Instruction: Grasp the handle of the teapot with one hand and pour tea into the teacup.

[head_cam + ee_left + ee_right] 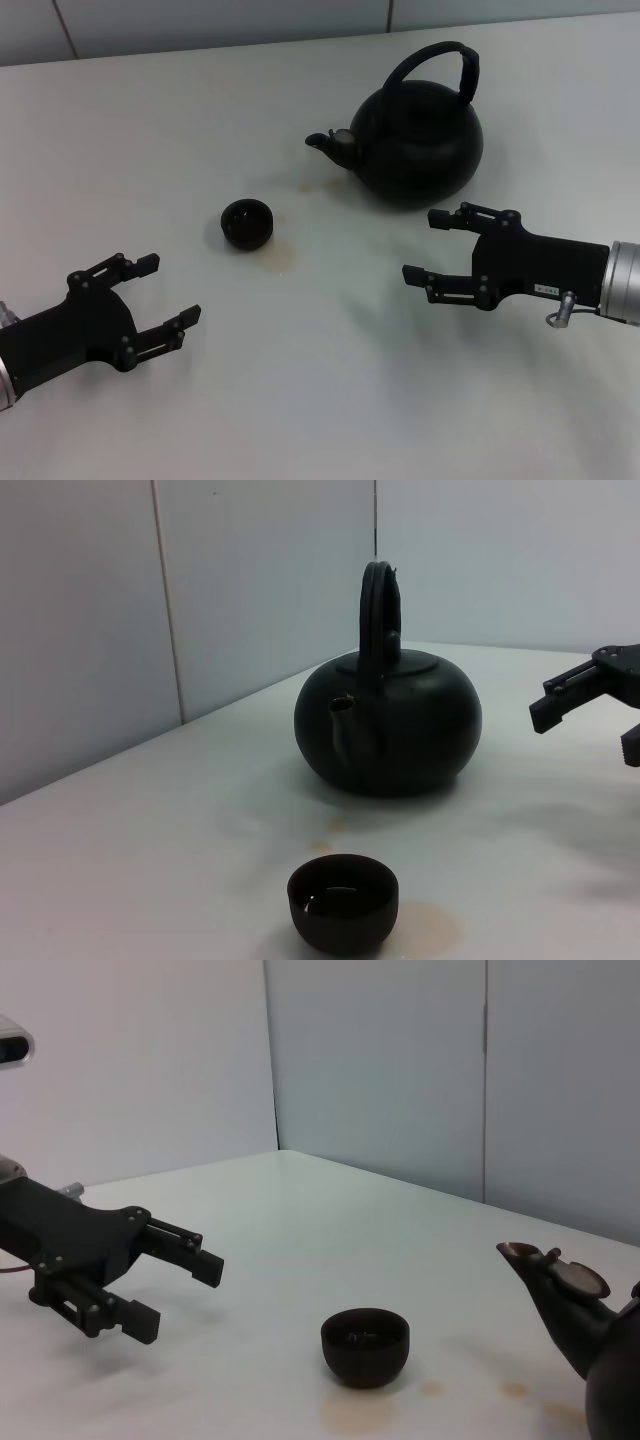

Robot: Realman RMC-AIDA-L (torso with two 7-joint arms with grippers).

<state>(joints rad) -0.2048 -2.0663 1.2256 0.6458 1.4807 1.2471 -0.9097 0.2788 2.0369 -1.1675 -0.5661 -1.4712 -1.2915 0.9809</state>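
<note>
Teapot [418, 140] just beyond the right gripper [432, 246] — fingers spread, empty; teacup [246, 223] between it and the left gripper [167, 292], likewise spread.

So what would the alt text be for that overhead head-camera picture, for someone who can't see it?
A black teapot with an arched handle stands on a white table, its spout pointing toward a small black teacup on the robot's left. The right gripper hovers open just in front of the pot, and the left gripper waits open nearer the camera.
</note>
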